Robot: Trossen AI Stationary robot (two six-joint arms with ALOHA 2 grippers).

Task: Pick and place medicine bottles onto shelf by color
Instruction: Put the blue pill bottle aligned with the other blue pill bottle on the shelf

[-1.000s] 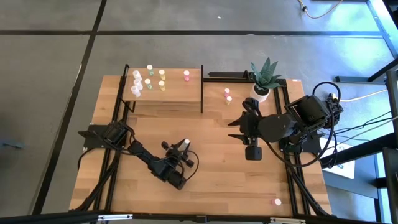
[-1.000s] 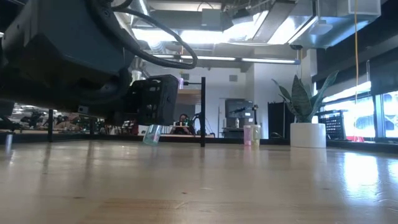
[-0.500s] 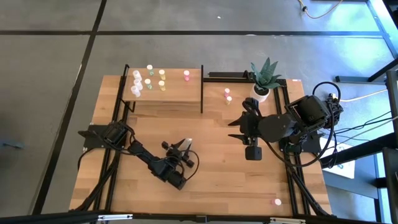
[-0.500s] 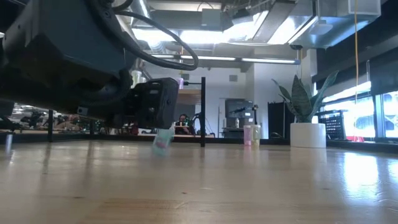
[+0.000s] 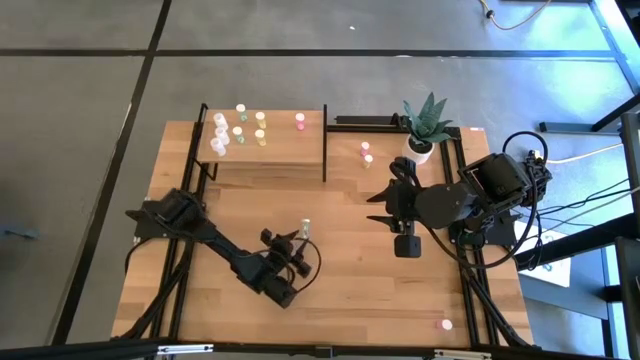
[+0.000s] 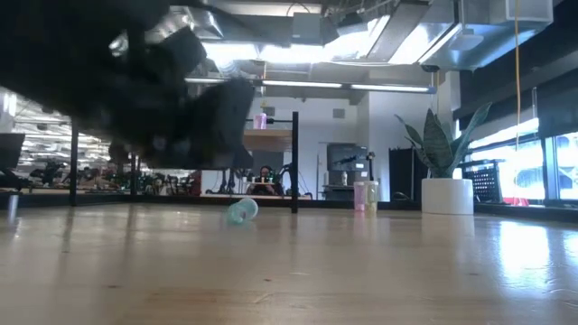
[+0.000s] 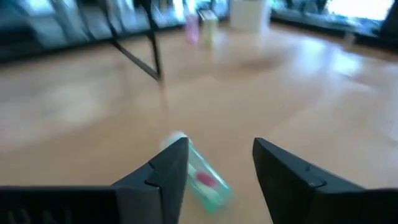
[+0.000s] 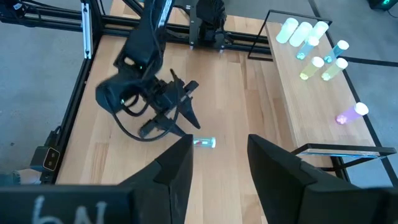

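A tiny greenish medicine bottle (image 5: 305, 229) lies on its side on the tabletop. It also shows in the low view (image 6: 242, 210) and in the left wrist view (image 7: 202, 177). My left gripper (image 5: 292, 244) is open just on the near side of it. In the left wrist view (image 7: 217, 149) the bottle lies close by one finger, and I see no touch. The shelf (image 5: 290, 150) at the far left carries several white, green, yellow and pink bottles (image 5: 240, 128). My right gripper (image 5: 372, 208) is open and empty above the table's right half.
Two bottles, pink and yellow (image 5: 366, 153), stand on the table right of the shelf. A pink one (image 5: 446, 323) stands at the near right corner. A white plant pot (image 5: 421, 146) stands at the far right. Black posts (image 5: 325, 140) frame the shelf.
The greenish bottle hung tilted from my left gripper a second ago. It has come down and now lies on its side on the table. My left gripper has let go of it and drawn back a little toward the table's near edge.
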